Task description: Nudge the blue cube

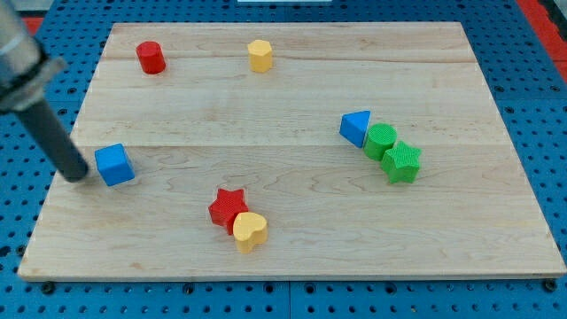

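The blue cube [114,165] sits on the wooden board [292,97] near its left edge. My tip [78,175] is just to the left of the cube, close beside it, with a narrow gap. The dark rod slants up to the view's top left corner.
A red cylinder [151,57] and a yellow hexagonal block [260,55] stand near the top. A blue triangular block [356,127], a green cylinder [381,141] and a green star [402,162] cluster at the right. A red star [228,208] touches a yellow heart [250,230] at the bottom.
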